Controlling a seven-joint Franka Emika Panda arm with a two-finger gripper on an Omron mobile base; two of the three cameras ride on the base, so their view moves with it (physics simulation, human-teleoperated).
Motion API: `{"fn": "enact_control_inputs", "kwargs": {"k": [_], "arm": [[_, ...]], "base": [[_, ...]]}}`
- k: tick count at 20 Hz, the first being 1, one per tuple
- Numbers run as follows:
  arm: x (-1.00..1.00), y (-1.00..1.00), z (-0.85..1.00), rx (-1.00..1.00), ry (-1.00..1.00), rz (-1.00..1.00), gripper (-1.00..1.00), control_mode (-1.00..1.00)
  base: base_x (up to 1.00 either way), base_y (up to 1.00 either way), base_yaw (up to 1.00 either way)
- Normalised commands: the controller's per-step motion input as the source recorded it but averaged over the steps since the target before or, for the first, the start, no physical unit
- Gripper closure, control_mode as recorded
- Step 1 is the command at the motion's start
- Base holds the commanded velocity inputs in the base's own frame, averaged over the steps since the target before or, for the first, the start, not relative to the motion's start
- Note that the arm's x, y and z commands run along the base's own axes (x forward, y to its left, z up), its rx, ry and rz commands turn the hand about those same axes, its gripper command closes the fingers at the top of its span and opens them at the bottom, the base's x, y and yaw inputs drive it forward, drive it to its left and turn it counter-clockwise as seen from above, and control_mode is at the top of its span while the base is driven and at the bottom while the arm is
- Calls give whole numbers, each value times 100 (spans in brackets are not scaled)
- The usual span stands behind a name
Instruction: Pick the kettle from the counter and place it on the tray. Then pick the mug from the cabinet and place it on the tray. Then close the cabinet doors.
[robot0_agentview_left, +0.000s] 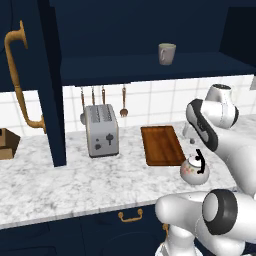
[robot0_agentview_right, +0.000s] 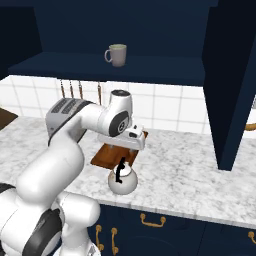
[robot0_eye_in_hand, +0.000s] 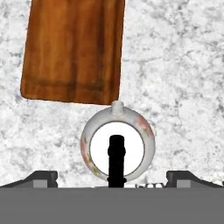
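White ceramic kettle (robot0_eye_in_hand: 117, 146), squat and round, faint pink floral marks, black arched handle: stands upright on the marbled counter (robot0_agentview_left: 60, 185), just in front of the near short edge of the tray (robot0_eye_in_hand: 73, 48), its spout turned toward the tray, not on it. Brown wooden tray: flat on the counter, bare, right of the toaster (robot0_agentview_left: 101, 130). Gripper (robot0_eye_in_hand: 112, 177): directly above the kettle, fingers spread wide to either side of the kettle's body, holding nothing; the black handle lies midway between the fingers. Grey-beige mug (robot0_agentview_right: 116, 54): upright on the shelf of the cabinet (robot0_agentview_right: 125, 70), handle to the left in the right base view. Cabinet doors (robot0_agentview_left: 30, 75): navy, open, curved brass handles. Utensils (robot0_agentview_left: 123, 102): hang on the tiled wall behind the toaster. Cardboard box (robot0_agentview_left: 7, 142): at the counter's far left.
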Motion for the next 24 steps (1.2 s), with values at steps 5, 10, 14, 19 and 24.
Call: {"fn": "enact_control_inputs", "kwargs": {"k": [5,10,14,19,24], "arm": [[5,-8,-49,0,15,0,-100,-100],[2,0,-26,0,6,0,-100,-100],[1,0,-25,0,5,0,-100,-100],[0,0,-21,0,2,0,100,-100],[0,0,-3,0,1,0,100,-100]], "base": [[0,0,0],[0,0,0],[0,0,0],[0,0,0],[0,0,0]]}}
